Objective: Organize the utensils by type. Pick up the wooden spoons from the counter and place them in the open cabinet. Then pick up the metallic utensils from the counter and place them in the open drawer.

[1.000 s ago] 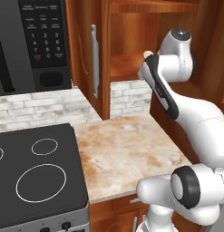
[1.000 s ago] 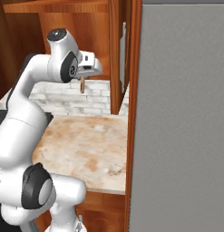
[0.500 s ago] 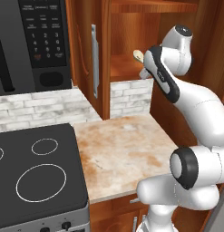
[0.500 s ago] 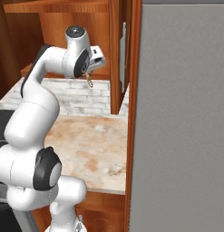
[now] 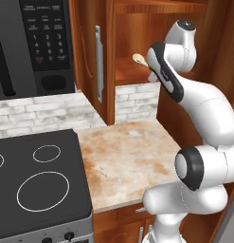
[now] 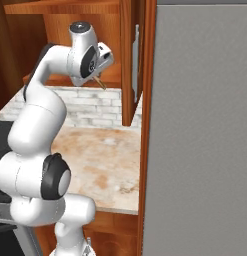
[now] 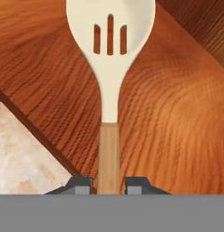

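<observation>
My gripper (image 7: 109, 185) is shut on the tan handle of a wooden spoon (image 7: 110, 54) with a pale slotted bowl. The hand view has that bowl hanging just over the reddish-brown shelf (image 7: 177, 113) of the open cabinet, with the marbled counter (image 7: 22, 154) showing below the shelf edge. From the left base view, the wooden spoon (image 5: 139, 59) pokes out of the gripper (image 5: 149, 66) toward the cabinet's lower shelf (image 5: 130, 71), high above the counter (image 5: 128, 152). Seen from the right, the gripper (image 6: 102, 60) points into the cabinet and the handle's end (image 6: 101, 83) sticks out beneath it.
The cabinet door (image 5: 90, 52) stands open to the left of the spoon, its silver bar handle (image 5: 98, 64) facing out. A black microwave (image 5: 38, 42) and stove top (image 5: 38, 185) lie further left. The grey refrigerator (image 6: 200, 140) walls off the right side.
The arm has stretched up and forward with the wooden spoon, bringing its bowl from in front of the cabinet to over the shelf. The grip is unchanged.
</observation>
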Tool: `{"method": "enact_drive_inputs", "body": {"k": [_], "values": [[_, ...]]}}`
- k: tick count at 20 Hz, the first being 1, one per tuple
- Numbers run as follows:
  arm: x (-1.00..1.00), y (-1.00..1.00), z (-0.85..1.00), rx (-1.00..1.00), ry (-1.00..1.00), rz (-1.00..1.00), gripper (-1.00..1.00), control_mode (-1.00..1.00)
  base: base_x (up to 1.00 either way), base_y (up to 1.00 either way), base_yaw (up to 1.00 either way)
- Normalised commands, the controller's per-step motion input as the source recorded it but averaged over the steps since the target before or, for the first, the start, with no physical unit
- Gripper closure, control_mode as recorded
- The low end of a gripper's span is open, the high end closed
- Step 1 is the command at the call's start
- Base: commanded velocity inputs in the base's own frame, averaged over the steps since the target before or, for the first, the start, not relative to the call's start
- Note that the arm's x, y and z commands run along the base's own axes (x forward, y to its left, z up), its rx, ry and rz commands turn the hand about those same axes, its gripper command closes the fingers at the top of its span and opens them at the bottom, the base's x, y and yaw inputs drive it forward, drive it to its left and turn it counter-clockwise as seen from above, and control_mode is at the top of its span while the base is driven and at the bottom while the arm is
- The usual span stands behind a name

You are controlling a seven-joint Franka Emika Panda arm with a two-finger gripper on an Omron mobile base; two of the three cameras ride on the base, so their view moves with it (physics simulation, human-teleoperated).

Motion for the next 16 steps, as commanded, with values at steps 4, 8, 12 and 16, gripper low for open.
{"method": "enact_drive_inputs", "body": {"k": [4,8,12,16], "values": [[0.20,0.15,0.09,-0.22,0.00,0.16,1.00,-1.00,0.00,0.00,0.00],[0.27,0.12,0.00,-0.20,0.00,0.15,1.00,-1.00,0.00,0.00,0.00],[0.11,0.03,0.00,-0.16,-0.14,0.11,1.00,-1.00,0.00,0.00,0.00],[0.00,0.00,0.00,-0.12,-0.28,0.08,1.00,-1.00,0.00,0.00,0.00]]}}
